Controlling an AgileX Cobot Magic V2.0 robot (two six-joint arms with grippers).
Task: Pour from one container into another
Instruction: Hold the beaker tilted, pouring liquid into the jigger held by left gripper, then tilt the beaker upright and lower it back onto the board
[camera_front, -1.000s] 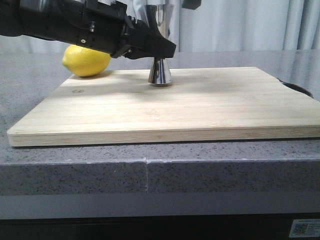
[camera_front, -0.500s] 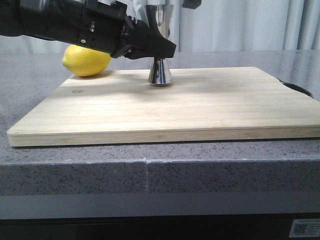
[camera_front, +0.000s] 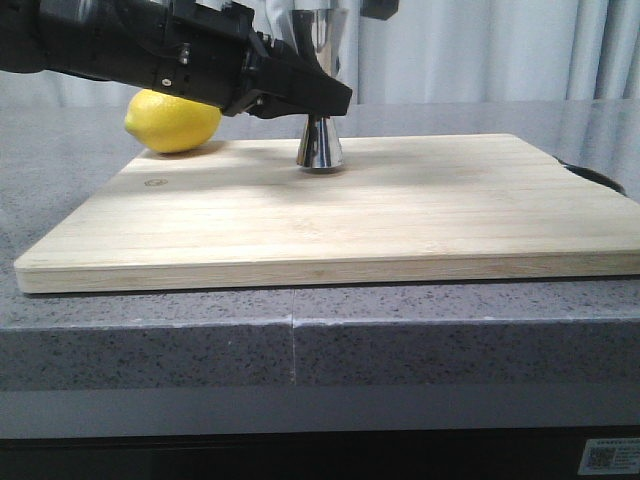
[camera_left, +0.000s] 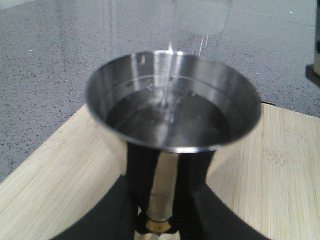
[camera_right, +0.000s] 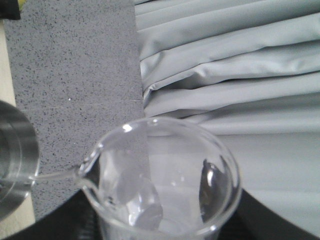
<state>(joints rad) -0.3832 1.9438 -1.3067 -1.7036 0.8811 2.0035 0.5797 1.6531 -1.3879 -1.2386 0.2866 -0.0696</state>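
Note:
The steel jigger (camera_front: 320, 148) stands upright at the back of the wooden board (camera_front: 350, 210). My left gripper (camera_front: 322, 100) is shut on its narrow gold-banded waist. In the left wrist view the black fingers (camera_left: 142, 190) flank the stem, and the jigger's upper bowl (camera_left: 172, 100) holds clear liquid. The clear glass cup (camera_right: 160, 180) is tilted over it, and a thin stream (camera_left: 167, 75) runs from the cup's spout into the bowl. My right gripper (camera_right: 165, 231) is shut on the cup, with its dark fingers at both sides. The jigger's rim (camera_right: 15, 155) sits just beside the spout.
A yellow lemon (camera_front: 172, 120) lies at the board's back left corner, behind my left arm. The board rests on a grey speckled counter (camera_front: 150, 340). A black object (camera_front: 597, 176) pokes out past the board's right edge. Grey curtains (camera_front: 500, 50) hang behind.

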